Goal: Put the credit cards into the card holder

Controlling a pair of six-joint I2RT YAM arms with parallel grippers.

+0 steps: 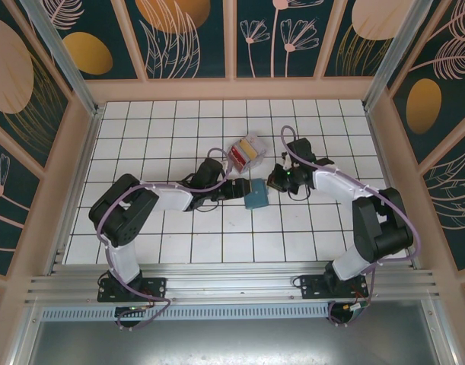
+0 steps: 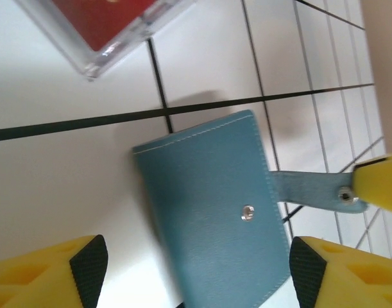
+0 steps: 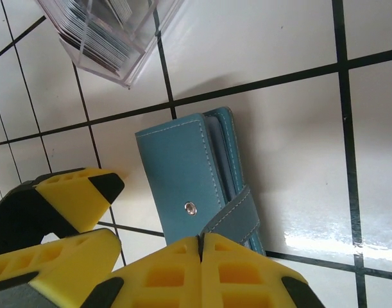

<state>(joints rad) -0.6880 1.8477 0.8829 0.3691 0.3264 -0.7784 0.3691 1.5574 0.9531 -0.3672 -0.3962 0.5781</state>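
The card holder (image 1: 256, 194) is a teal wallet lying closed on the white tiles, its snap (image 2: 247, 213) facing up. Its strap (image 2: 308, 190) is undone and stretched out to one side. My right gripper (image 3: 201, 240) is shut on the end of that strap. My left gripper (image 2: 199, 273) is open, its pads standing on either side of the wallet's near end. The credit cards (image 1: 244, 152), red and yellow, stand packed in a clear plastic box (image 3: 128, 61) just beyond the wallet. A red card (image 2: 112, 19) shows through the box wall.
Both arms (image 1: 171, 198) reach in over the middle of the tiled table (image 1: 179, 122). Wooden walls (image 1: 76, 152) and metal posts fence the table on three sides. Open tiles lie to the left, right and near side.
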